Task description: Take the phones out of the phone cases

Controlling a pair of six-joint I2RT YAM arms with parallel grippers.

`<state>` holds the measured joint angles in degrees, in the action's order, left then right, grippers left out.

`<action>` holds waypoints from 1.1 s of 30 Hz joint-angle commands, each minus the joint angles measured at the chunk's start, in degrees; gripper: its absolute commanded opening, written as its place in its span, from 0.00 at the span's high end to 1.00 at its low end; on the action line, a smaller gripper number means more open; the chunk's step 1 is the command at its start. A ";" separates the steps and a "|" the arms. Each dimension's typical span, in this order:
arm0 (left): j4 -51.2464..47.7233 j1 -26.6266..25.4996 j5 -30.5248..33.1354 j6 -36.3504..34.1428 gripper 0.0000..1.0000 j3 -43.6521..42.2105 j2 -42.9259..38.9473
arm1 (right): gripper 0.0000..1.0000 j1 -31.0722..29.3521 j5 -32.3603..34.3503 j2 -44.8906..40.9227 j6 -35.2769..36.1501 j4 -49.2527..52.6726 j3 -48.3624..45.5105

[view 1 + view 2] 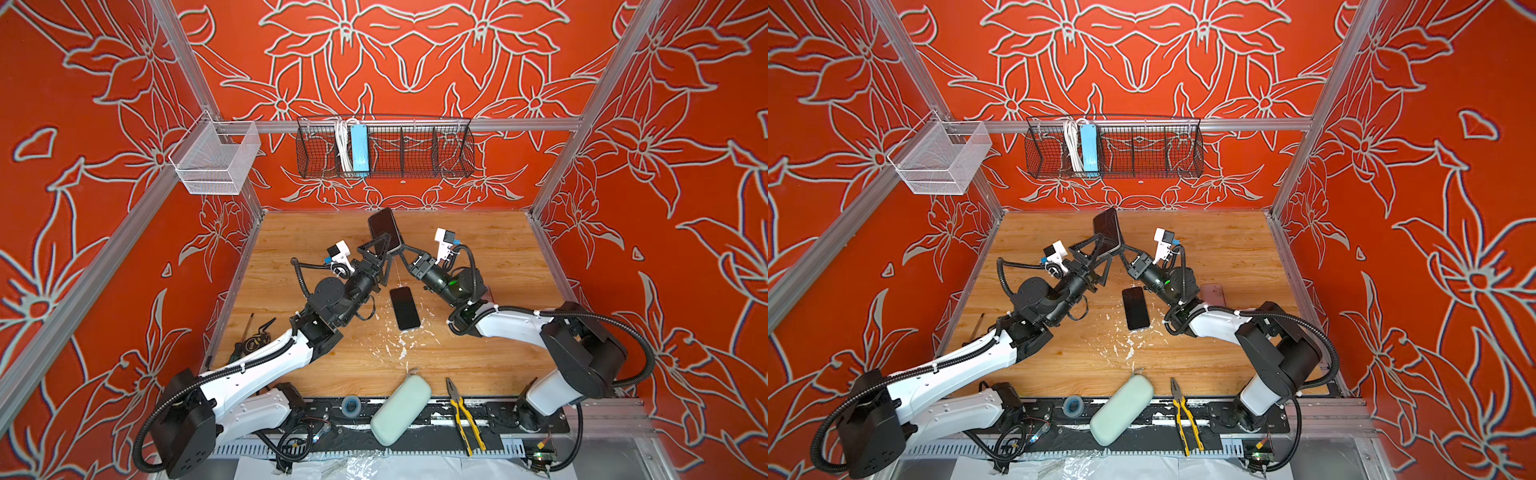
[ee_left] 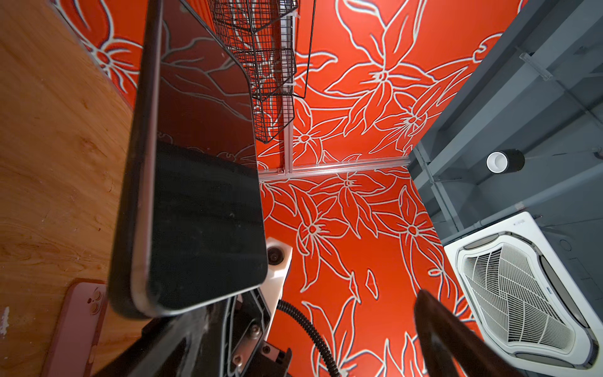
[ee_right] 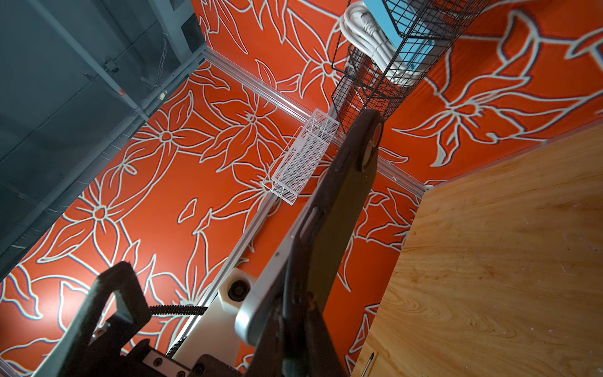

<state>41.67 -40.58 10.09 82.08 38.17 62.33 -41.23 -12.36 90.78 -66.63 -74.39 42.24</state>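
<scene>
Phone (image 3: 261,306) sits in black phone case (image 3: 339,209), held tilted above wooden table (image 1: 478,353). Right gripper (image 1: 402,249) is pinched tight on the case's lower corner; left gripper (image 1: 382,251) has jaws fully wide, straddling it, gripping nothing. Imo best: left clamps phone body, right peels case lip off w/o twisting. Count: 2 dark phones incl. second phone (image 1: 404,308) flat on table, 1 pink case (image 1: 1212,293).

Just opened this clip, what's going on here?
Both arms are raised over the far middle of the table. The right gripper is shut on the lower end of a dark cased phone, holding it upright. The left gripper stands open beside it, not gripping. A second phone lies flat on the table, and a pink case lies by the right arm.
</scene>
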 commanded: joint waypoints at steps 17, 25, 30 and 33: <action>3.31 0.57 4.42 -1.00 0.05 -1.61 2.86 | 0.98 -2.53 0.32 1.49 -0.61 -6.46 0.30; 3.15 0.59 5.16 4.72 0.02 -2.76 5.04 | 0.98 -2.54 0.32 1.47 -0.52 -6.47 0.30; 2.72 0.59 4.70 7.33 0.00 -2.66 5.70 | 0.98 -2.54 0.57 1.27 -0.34 -6.47 0.04; 1.88 0.52 4.20 9.78 0.03 -2.76 5.55 | 0.98 -2.61 0.76 0.99 0.00 -6.45 0.04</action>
<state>45.95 -40.18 14.33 88.86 36.45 67.02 -42.72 -10.48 93.34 -66.59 -72.66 41.74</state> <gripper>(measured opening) 0.976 0.109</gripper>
